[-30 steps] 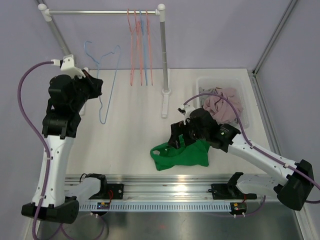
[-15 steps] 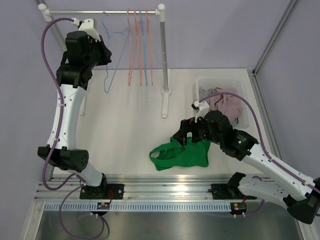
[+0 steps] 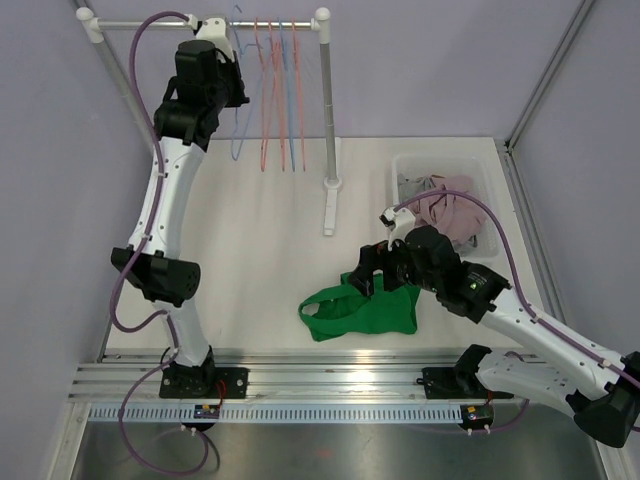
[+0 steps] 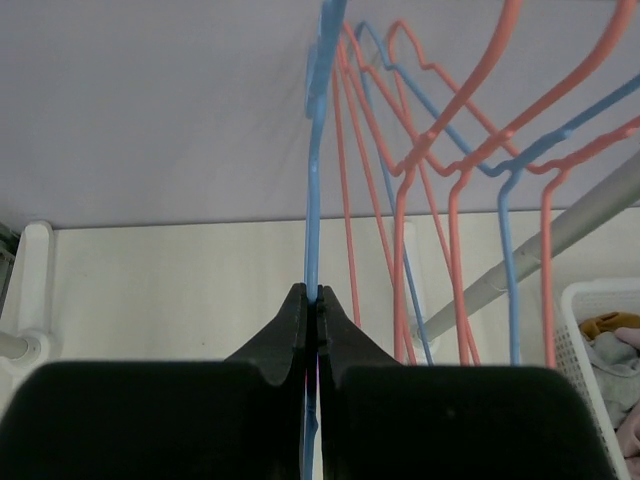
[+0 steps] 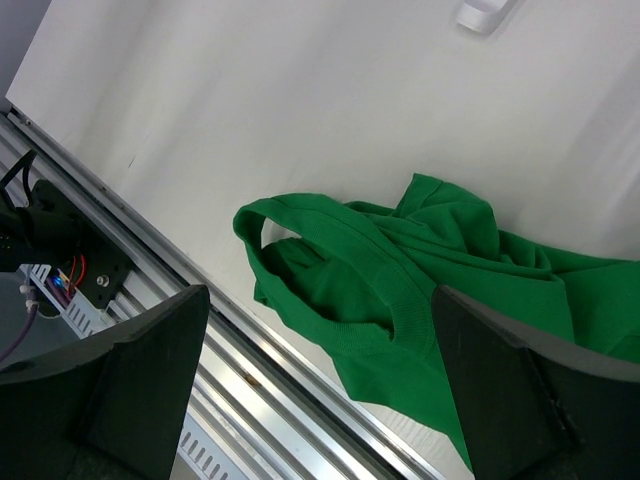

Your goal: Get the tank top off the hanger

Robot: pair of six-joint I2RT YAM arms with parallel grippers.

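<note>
The green tank top [image 3: 365, 308] lies crumpled on the table near the front rail, off any hanger; it also shows in the right wrist view [image 5: 400, 290]. My right gripper [image 3: 366, 281] is open and empty, hovering just above the top's upper edge [image 5: 320, 292]. My left gripper [image 3: 234, 96] is raised to the rack and shut on the wire of a bare light blue hanger [image 3: 238, 140]. In the left wrist view the hanger [image 4: 313, 180] runs straight up from the closed jaws of that gripper [image 4: 318, 295].
A clothes rack rail [image 3: 190, 24] with a white post [image 3: 326, 120] stands at the back and carries several red and blue hangers [image 3: 280, 90]. A white bin [image 3: 408, 165] of clothes sits at the right. A metal rail [image 3: 320, 365] runs along the front edge.
My left arm has lifted the blue hanger from low at the left up to the rack rail. My right gripper has drawn slightly up and right from the tank top.
</note>
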